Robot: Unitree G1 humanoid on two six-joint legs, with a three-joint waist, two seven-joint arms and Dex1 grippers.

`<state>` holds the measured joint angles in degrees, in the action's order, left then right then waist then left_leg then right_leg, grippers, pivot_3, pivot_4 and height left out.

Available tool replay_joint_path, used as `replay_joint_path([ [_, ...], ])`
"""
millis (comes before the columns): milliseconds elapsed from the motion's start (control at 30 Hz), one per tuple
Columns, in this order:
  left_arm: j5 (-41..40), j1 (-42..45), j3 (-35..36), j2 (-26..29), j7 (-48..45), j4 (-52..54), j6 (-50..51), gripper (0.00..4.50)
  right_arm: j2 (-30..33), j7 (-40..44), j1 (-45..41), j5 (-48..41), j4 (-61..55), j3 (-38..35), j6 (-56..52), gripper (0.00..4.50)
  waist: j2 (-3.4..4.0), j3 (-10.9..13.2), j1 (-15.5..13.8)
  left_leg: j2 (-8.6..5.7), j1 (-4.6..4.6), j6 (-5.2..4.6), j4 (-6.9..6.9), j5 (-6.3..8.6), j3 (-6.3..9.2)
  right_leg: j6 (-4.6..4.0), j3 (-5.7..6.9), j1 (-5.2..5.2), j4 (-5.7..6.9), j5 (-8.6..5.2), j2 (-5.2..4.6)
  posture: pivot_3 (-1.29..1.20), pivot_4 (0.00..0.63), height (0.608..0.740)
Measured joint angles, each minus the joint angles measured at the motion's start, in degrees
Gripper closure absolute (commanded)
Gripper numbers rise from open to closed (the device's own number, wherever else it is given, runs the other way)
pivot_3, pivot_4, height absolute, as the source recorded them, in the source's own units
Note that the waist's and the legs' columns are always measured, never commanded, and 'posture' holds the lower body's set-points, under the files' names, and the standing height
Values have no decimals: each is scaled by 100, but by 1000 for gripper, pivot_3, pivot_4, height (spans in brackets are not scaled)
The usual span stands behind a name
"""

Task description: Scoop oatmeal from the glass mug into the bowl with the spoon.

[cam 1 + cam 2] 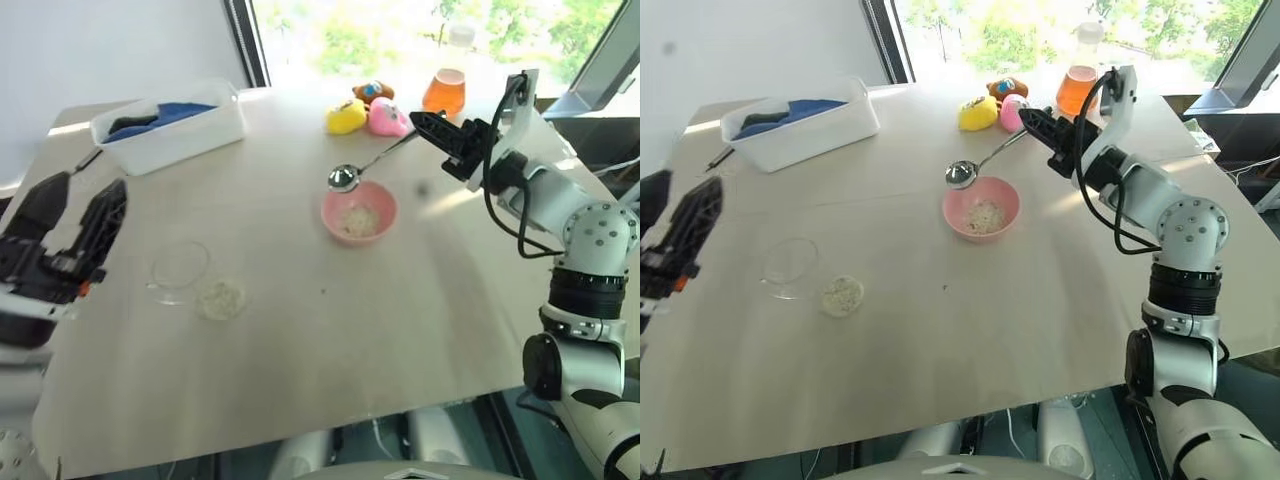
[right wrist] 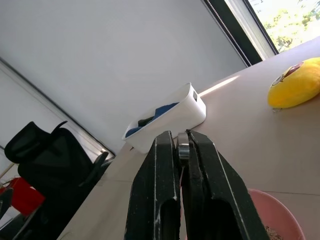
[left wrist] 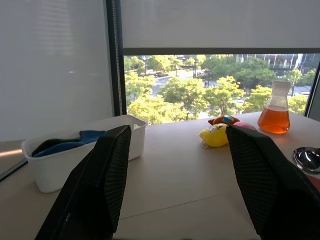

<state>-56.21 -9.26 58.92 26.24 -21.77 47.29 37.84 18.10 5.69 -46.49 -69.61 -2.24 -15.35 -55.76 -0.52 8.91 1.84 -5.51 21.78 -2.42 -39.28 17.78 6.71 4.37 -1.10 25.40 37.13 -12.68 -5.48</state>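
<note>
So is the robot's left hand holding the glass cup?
No, the left gripper hangs open and empty near the table's edge, while the glass mug stands apart from it on the table.

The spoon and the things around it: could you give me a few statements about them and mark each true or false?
1. The right tool is shut on the spoon by its handle. True.
2. The pink bowl has no oatmeal in it. False: pale flakes lie in its bottom.
3. The glass mug stands upright, with a small heap of oatmeal inside it. True.
4. The left tool is gripping the mug. False: it is open and apart from it.
5. The spoon's head hangs over the white tub. False: it is by the bowl's far rim.
</note>
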Motion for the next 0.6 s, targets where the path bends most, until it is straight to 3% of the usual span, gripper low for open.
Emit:
replay_joint_path([
  [67, -290, -310, 139, -120, 18, -10, -144, 1339, -19, 44, 0, 5, 4, 31, -1, 4500, 0, -1, 6, 1, 0, 0, 1, 0, 0, 0, -2, 0, -1, 0, 0, 0, 150, 740],
  [167, -696, -1252, 376, -474, -94, -258, -396, 46, -4, 129, 46, 73, 16, 30, -1, 4500, 4, -2, 42, 3, -1, 0, 10, 0, -7, -1, -9, 5, -4, 0, 3, 0, 150, 740],
  [233, -686, -1833, 397, -660, -376, -397, -585, 46, 2, 160, 63, 122, 27, 31, -2, 4500, 4, -1, 43, 7, -2, 0, 11, 0, -12, -1, -11, 4, -4, 0, 5, 0, 150, 740],
  [333, 46, -2735, 232, -1010, -1025, -595, -1086, 46, 14, 168, 69, 149, 33, 18, -1, 4500, 8, -1, 32, 5, -4, -2, 13, 1, -20, -4, -18, 2, -8, 2, 5, 0, 150, 740],
  [433, 1440, -3357, -580, -1080, -1738, -852, -1975, 46, 10, 169, 98, 152, 22, 18, -6, 4500, 12, -4, -33, 6, -6, -2, 13, 2, -16, -8, -11, -5, -13, 4, 3, 0, 150, 740],
  [600, 2736, -2965, -1394, -1068, -1793, -1301, -3031, 46, 4, 170, 145, 153, -12, 34, -23, 4500, 18, -7, -124, 10, -4, -3, 14, 2, -14, -18, -9, -4, -20, 11, 4, 0, 150, 740],
])
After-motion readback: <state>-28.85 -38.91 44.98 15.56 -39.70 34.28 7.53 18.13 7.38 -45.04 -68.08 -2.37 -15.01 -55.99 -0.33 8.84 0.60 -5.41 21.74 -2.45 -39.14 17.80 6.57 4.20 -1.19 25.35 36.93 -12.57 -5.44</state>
